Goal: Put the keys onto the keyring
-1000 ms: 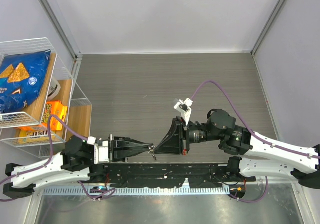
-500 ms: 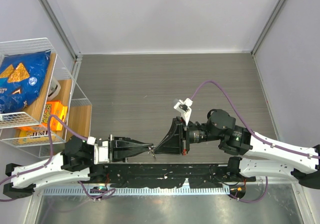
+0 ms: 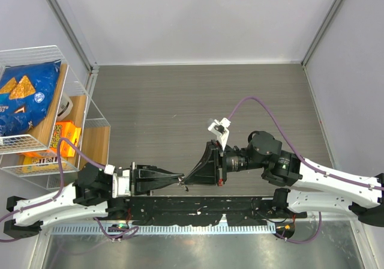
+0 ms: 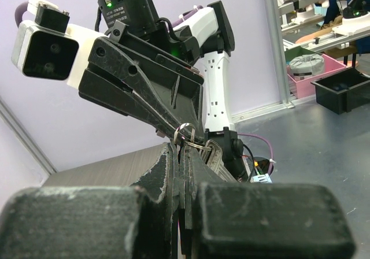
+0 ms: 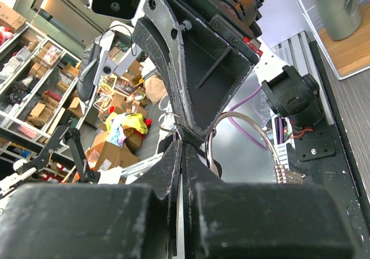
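My two grippers meet tip to tip high over the near edge of the table. In the left wrist view the thin silver keyring [image 4: 185, 133] stands up out of my left gripper [image 4: 182, 147], which is shut on it. Silvery keys [image 4: 217, 155] hang from the ring just right of the fingers. In the right wrist view my right gripper [image 5: 184, 141] is shut, its tips against the keyring [image 5: 169, 122]; what it pinches is hidden. From above, the left gripper [image 3: 180, 179] and right gripper [image 3: 188, 180] touch, with the keys [image 3: 185, 188] dangling under them.
A white wire rack [image 3: 75, 95] stands at the left edge with a blue chip bag [image 3: 24, 98] and orange packets [image 3: 63, 138]. The black rail [image 3: 198, 208] of the arm bases runs along the near edge. A purple cable [image 3: 264, 107] loops over the right arm.
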Tool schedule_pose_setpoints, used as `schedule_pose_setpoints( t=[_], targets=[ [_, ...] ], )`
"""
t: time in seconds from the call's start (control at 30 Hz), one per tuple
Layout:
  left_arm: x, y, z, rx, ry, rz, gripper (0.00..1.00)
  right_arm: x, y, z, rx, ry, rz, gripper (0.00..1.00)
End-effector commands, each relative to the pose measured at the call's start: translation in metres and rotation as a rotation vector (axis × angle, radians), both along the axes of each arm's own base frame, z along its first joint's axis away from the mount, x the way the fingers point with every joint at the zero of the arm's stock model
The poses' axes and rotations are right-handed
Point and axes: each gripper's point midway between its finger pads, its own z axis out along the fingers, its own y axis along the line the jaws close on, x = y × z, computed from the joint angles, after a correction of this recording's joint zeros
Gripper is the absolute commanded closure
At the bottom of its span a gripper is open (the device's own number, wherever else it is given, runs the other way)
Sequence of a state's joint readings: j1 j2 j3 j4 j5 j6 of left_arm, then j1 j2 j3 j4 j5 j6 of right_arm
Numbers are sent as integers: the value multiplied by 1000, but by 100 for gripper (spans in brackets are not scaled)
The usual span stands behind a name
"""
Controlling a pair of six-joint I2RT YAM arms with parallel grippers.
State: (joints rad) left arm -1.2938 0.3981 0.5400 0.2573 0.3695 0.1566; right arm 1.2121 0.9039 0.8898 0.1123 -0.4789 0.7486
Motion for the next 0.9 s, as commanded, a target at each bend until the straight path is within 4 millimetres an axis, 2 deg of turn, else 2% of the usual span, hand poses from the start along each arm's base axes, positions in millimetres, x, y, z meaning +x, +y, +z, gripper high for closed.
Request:
schedule_pose_setpoints(
  t=[0.0,0.4,0.77,0.87],
  targets=[
    [-11,10,33,-93,-35,-45,100,4,1,20,61,-16,-29,94],
    [-6,2,22,-50,-17,-30,100,2,-3,34,98,-34,-21,94],
    [9,-6,7,11,-8,43,100,-3,-10,46,134,-44,-12,94],
    [13,-8,2,36,-8,64,100,-2,-12,44,129,-41,-20,94]
  ],
)
